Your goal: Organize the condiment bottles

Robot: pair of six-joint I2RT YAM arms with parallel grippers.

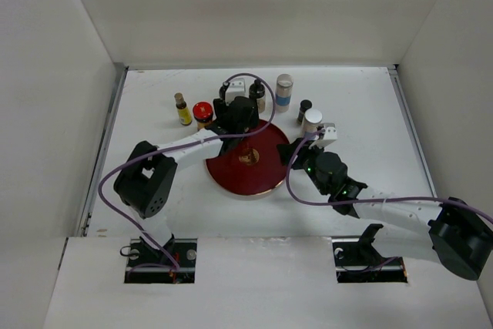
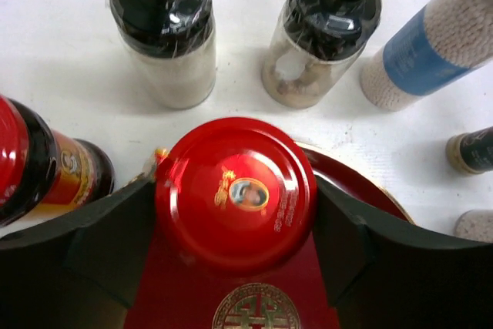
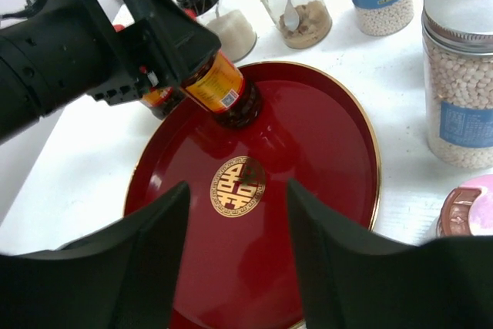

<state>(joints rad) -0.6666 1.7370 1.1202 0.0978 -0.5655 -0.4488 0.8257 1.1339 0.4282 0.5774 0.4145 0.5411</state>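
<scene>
My left gripper [image 1: 236, 123] [image 2: 235, 209] is opening around a red-capped jar [image 2: 235, 190] with a dark body and orange label [image 3: 219, 86]. The jar is upright, base down at the far part of the round dark red plate [image 1: 266, 175]. My right gripper [image 1: 296, 156] [image 3: 239, 221] is open and empty above the plate's near right part [image 3: 331, 159]. Behind the plate stand a yellow-labelled bottle [image 1: 182, 109], a second red-capped jar [image 1: 202, 112] [image 2: 46, 171], two black-capped jars [image 2: 166, 28] [image 2: 323, 32] and a blue-banded white jar [image 1: 284, 92] [image 2: 431, 44].
A small dark bottle [image 1: 305, 109], a silver-capped white jar [image 1: 312, 121] [image 3: 462, 75] and a pink jar [image 3: 474, 209] stand right of the plate, close to my right wrist. White walls [image 1: 62, 113] enclose the table on three sides.
</scene>
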